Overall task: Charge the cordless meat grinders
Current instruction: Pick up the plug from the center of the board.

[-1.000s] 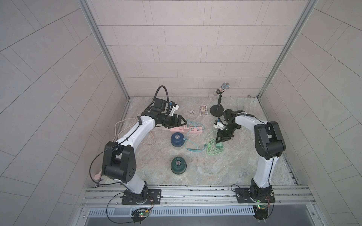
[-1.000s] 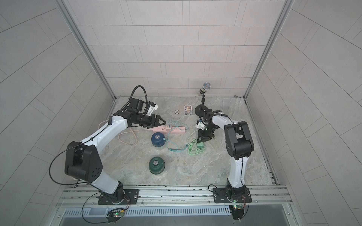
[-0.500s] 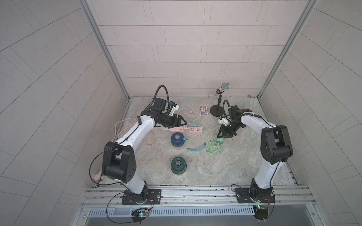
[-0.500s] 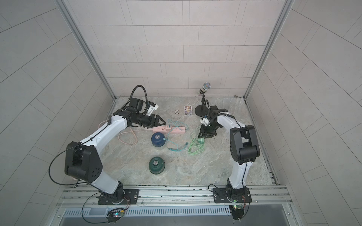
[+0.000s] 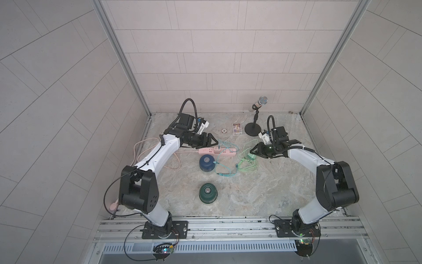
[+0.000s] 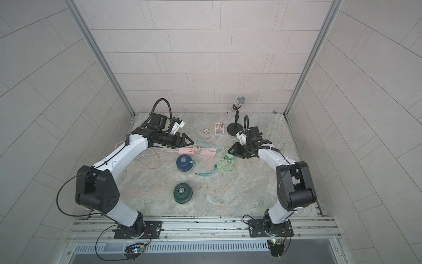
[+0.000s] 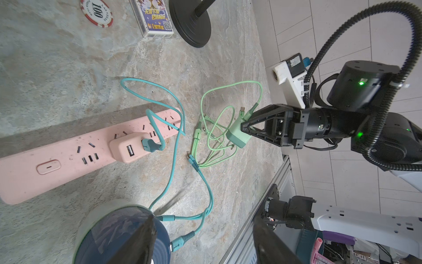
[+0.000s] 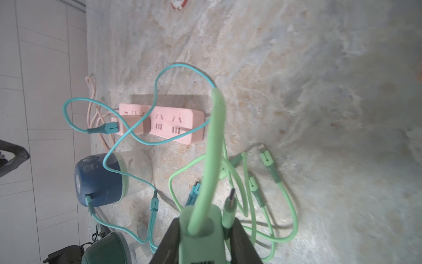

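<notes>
The dark blue grinder [image 5: 206, 162] [image 6: 184, 162] stands in front of the pink power strip [image 5: 217, 151]. A teal cable [image 7: 173, 160] runs from a pink adapter [image 7: 127, 147] on the strip into its side. The dark green grinder [image 5: 207, 192] [image 6: 182, 193] stands nearer the front with no cable. My right gripper [image 5: 251, 152] [image 8: 204, 222] is shut on a green charger adapter [image 8: 201, 228] [image 7: 237, 137], held just above the table with its green cable [image 5: 247, 164] trailing. My left gripper [image 5: 214, 143] [image 7: 203, 219] hovers open over the strip's left end, holding nothing.
A black-based microphone stand [image 5: 253, 131], a card box [image 5: 237, 128] and a poker chip [image 5: 224, 130] sit along the back. The strip's pink cord [image 5: 141, 150] loops at the left wall. A metal rail [image 5: 228, 225] runs along the front edge.
My right arm's elbow has swung out to the right and its gripper has turned to point left, still shut on the green adapter and dragging the green cable slightly back. The left arm has stayed still.
</notes>
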`<act>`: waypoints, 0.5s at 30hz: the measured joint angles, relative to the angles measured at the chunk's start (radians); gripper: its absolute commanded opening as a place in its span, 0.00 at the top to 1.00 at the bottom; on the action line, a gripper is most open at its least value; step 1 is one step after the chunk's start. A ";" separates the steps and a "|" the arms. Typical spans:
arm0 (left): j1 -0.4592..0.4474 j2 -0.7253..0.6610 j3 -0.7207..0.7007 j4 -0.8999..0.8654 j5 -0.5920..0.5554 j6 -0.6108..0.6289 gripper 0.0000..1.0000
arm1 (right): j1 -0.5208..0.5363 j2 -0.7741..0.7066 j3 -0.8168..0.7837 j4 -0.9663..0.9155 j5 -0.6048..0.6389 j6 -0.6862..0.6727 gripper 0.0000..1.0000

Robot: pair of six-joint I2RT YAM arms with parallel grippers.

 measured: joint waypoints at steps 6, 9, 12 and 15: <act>-0.005 0.015 0.023 0.003 0.039 -0.031 0.31 | 0.003 -0.008 0.014 0.017 0.000 0.000 0.83; -0.021 0.027 0.029 0.044 0.068 -0.089 0.32 | 0.002 -0.025 0.014 0.029 -0.002 0.032 0.84; -0.060 0.051 0.034 0.131 0.100 -0.176 0.33 | 0.002 -0.062 0.019 0.041 -0.006 0.072 0.84; -0.114 0.100 0.067 0.203 0.119 -0.242 0.35 | 0.002 -0.101 0.036 0.047 -0.010 0.104 0.84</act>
